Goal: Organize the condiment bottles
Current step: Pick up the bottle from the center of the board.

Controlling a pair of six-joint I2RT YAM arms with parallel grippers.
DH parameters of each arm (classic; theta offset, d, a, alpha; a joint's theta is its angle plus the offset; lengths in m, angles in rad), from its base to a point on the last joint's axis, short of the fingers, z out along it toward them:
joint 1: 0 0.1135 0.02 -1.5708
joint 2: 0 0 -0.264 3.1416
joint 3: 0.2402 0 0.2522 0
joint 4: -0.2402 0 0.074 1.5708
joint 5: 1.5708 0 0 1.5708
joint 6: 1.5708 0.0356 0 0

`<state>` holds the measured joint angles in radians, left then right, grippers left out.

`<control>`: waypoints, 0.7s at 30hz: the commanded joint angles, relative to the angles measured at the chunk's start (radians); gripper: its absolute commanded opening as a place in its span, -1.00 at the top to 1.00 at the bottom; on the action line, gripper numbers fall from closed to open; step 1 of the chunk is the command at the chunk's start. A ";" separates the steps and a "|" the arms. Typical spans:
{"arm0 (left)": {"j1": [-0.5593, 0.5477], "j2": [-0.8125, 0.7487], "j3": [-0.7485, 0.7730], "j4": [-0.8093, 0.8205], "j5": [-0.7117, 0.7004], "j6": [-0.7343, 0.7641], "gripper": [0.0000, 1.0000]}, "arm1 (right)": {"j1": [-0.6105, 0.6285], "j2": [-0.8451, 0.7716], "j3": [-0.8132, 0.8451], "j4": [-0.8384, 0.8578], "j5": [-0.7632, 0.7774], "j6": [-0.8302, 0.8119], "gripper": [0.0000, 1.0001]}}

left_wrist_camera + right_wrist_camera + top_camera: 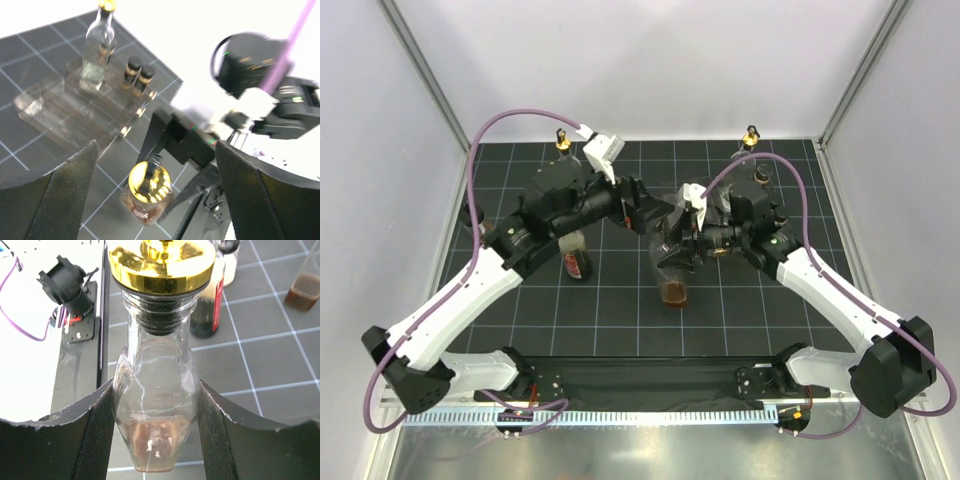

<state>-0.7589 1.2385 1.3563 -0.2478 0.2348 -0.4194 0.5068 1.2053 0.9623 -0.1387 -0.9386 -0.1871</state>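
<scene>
Black gridded mat [600,312], right gripper [156,440] pinching gold-topped bottle [155,375], left gripper [160,192] spread above it.

Clear divided rack [82,112] on gridded mat [35,52]

Right wrist view: the clear bottle [155,405] loses its gold pourer top [159,265] to the upper edge and hides much of a dark sauce bottle [207,315] behind. Left wrist view: the right arm [265,85] is blurred.
</scene>
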 commanded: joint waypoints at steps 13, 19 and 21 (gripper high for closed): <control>0.003 -0.065 0.063 0.022 -0.107 0.059 -0.99 | -0.019 -0.087 -0.048 -0.036 -0.026 -0.147 0.92; 0.004 -0.073 0.107 0.001 -0.135 0.082 -0.99 | -0.021 -0.101 -0.066 -0.056 -0.019 -0.179 0.92; 0.006 -0.073 0.125 -0.004 -0.144 0.096 -1.00 | -0.021 -0.102 -0.066 -0.064 -0.014 -0.187 0.92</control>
<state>-0.7574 1.1824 1.4261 -0.2554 0.1226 -0.3599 0.4889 1.1435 0.8860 -0.2459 -0.9340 -0.3443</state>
